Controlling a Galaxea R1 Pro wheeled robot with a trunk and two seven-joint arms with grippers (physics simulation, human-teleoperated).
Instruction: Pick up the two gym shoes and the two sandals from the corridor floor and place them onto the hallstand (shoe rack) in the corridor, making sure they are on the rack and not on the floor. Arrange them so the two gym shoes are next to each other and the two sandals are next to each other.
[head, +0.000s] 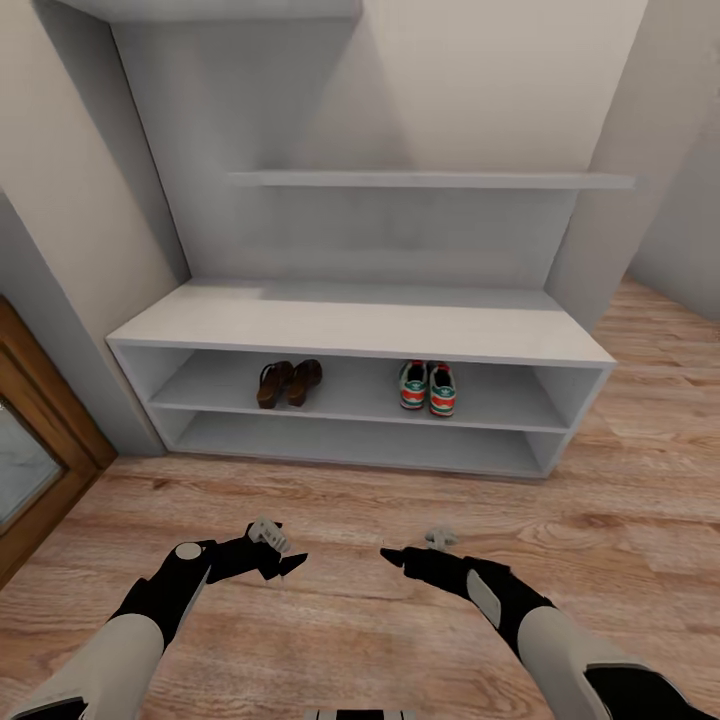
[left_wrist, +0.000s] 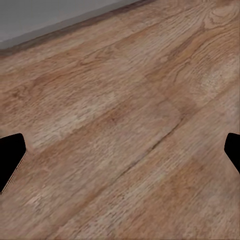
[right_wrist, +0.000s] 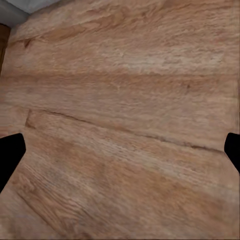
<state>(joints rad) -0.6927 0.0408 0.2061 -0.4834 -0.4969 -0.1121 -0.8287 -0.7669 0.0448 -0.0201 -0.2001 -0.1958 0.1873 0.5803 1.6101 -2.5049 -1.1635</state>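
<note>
On the upper open shelf of the grey hallstand (head: 360, 325), the two dark brown sandals (head: 288, 382) lie side by side at the left. The two white gym shoes (head: 427, 387) with green stripes stand side by side further right on the same shelf. Low over the wooden corridor floor (head: 360, 500), well in front of the rack, hover my left gripper (head: 290, 566) and right gripper (head: 392, 556). Both are open and hold nothing. In each wrist view the dark fingertips (left_wrist: 10, 157) (right_wrist: 10, 155) sit wide apart over bare planks.
Stepped grey wall shelves (head: 430, 180) hang above the rack. A wood-framed door (head: 35, 455) stands at the left. The rack's lower shelf (head: 350, 440) holds nothing. Plank floor stretches to the right past the rack.
</note>
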